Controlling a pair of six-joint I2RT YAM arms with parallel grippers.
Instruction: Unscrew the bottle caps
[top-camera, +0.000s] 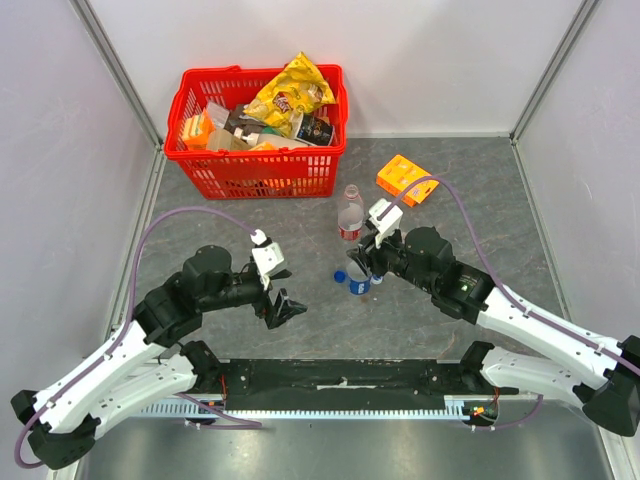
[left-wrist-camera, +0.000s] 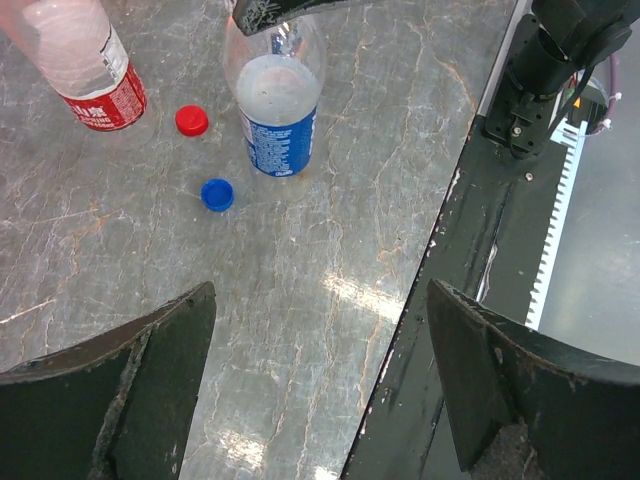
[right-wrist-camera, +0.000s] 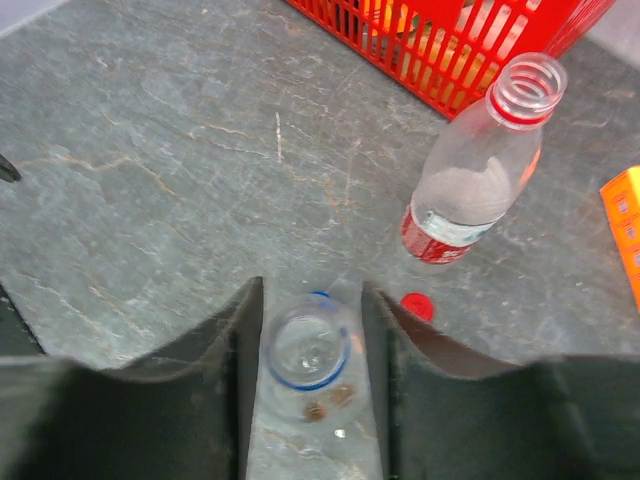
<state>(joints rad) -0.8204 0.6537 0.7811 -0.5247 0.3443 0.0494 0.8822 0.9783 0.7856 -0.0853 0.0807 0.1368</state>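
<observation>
Your right pincer (right-wrist-camera: 312, 295) straddles the upright, capless blue-labelled bottle (left-wrist-camera: 280, 140), jaws close beside its neck; whether they pinch it, you cannot tell. Your left pincer (left-wrist-camera: 320, 292) gapes wide and empty. Seen from overhead, the bottle stands at its 3 o'clock, well apart. The blue cap (left-wrist-camera: 217, 194) lies on the bench (left-wrist-camera: 330, 230).

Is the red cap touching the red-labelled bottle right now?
Apart. The left wrist view shows a strip of bare table between the red cap and the red-labelled bottle.
</observation>
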